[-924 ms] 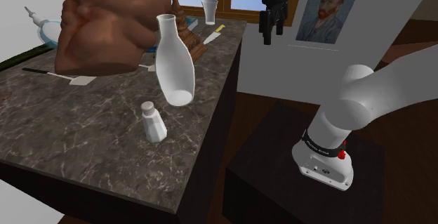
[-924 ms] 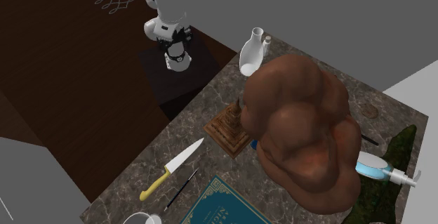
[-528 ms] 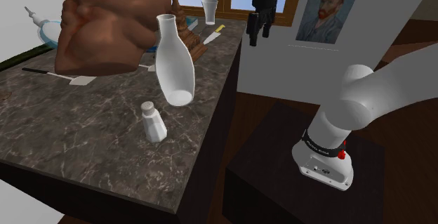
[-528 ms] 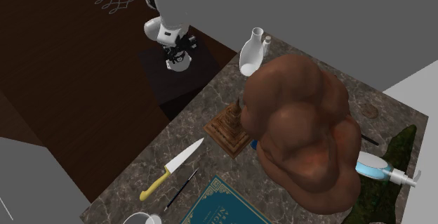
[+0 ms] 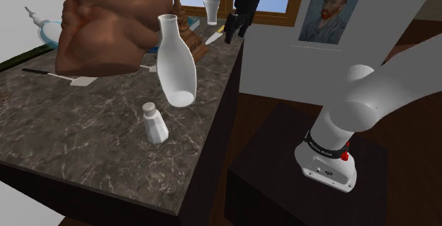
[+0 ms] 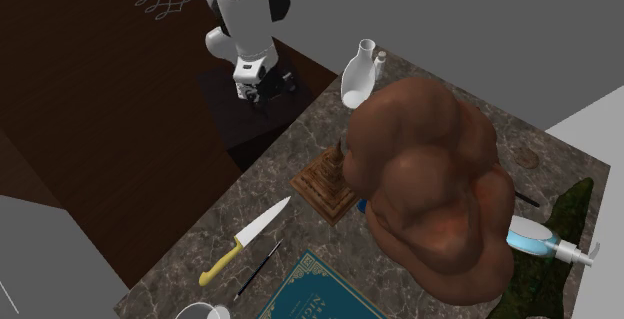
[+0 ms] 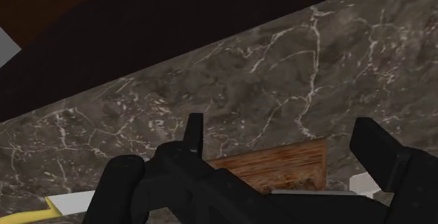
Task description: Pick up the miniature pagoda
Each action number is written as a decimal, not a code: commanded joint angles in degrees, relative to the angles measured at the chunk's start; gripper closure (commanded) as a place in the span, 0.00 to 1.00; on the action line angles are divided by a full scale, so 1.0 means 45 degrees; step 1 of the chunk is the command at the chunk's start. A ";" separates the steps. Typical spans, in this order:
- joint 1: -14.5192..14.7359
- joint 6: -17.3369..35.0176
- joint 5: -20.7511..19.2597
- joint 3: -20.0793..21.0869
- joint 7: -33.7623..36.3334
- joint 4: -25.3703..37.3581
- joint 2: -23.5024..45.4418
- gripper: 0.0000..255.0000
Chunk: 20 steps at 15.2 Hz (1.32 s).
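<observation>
One faceted white shaker (image 5: 154, 123) nearest, on dark white-veined marble counter (image 5: 85, 147). One smooth white vase (image 5: 176, 65). One lumpy brown sculpture (image 5: 103, 26). One tiered brown miniature pagoda (image 6: 328, 175) just beside sculpture, square base ahead of gripper (image 7: 281, 131). Fingers apart, holding nothing.

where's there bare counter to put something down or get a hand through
Bare marble lies around the shaker at the near end of the counter, and along the edge strip between the white vase and the knife. Crowded: the pagoda stands close beside the brown sculpture.
</observation>
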 commanded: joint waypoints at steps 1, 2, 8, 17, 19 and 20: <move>0.0189 0.1441 0.0299 -0.0132 -0.0188 -0.0057 0.0339 0.00; 0.0301 0.2127 0.0467 -0.0213 -0.0311 -0.0044 0.0568 0.00; 0.1290 0.6024 0.1829 -0.0881 -0.1402 0.0393 0.2086 0.00; 0.4957 1.0730 0.6300 -0.3455 -0.5449 0.2295 0.4367 0.00; 0.6526 1.1490 0.8097 -0.4643 -0.7171 0.2998 0.4783 0.00; 0.6659 1.1537 0.8210 -0.4750 -0.7283 0.3047 0.4805 0.00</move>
